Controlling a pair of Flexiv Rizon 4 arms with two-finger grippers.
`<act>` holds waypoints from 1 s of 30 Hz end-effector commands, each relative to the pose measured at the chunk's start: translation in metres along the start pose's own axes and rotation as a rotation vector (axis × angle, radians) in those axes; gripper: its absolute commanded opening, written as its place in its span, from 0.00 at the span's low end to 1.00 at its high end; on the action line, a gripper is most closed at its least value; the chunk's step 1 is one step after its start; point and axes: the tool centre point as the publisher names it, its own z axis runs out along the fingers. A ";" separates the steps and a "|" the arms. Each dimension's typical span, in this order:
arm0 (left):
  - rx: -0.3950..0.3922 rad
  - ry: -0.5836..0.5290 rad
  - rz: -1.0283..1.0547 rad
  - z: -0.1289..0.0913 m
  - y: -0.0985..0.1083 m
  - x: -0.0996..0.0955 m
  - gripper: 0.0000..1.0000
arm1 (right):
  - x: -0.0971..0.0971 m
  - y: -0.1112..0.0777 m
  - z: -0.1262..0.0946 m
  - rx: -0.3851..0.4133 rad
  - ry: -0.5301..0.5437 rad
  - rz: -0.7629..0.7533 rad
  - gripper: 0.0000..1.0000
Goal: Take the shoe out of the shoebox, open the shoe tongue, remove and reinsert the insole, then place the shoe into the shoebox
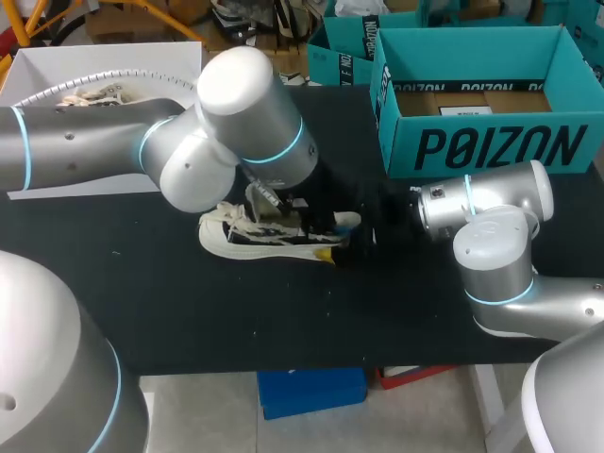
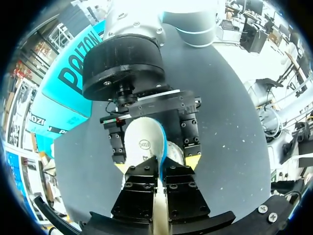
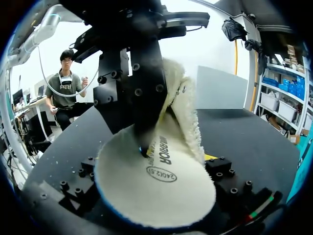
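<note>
On the black table (image 1: 142, 311), our left tool (image 3: 143, 144) pinches the light, floppy insole (image 3: 151, 191) by its heel edge. Our right tool (image 2: 155, 164), at 3 o'clock, is by the shoe (image 1: 264, 241); its grip cannot be told.

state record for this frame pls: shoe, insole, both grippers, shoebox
shoe: upright on the table, outside the shoebox
insole: lifted and bent, printed side facing the right wrist camera
left gripper: above the shoe, jaws shut on the insole
right gripper: facing the left gripper, insole in front of it; grip cannot be told
shoebox: teal, open, far right of the table, no shoe in it
</note>
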 end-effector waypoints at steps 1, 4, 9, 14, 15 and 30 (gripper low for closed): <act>0.039 0.035 0.010 -0.013 0.006 0.007 0.00 | 0.001 -0.002 0.002 0.000 -0.001 0.000 0.00; 0.055 0.059 0.016 -0.022 0.008 0.015 0.00 | 0.001 -0.002 0.002 0.000 -0.001 0.000 0.00; 0.102 0.076 0.010 -0.038 0.013 0.026 0.00 | 0.001 -0.002 0.002 0.000 -0.001 0.000 0.00; 0.209 0.129 0.032 -0.054 0.013 0.025 0.00 | 0.001 -0.002 0.002 0.000 -0.001 0.000 0.00; 0.249 0.152 0.047 -0.057 0.011 0.024 0.00 | 0.001 -0.002 0.002 0.000 -0.001 0.000 0.00; 0.613 0.273 0.168 -0.142 -0.032 0.016 0.00 | 0.001 -0.002 0.002 0.000 -0.001 0.000 0.00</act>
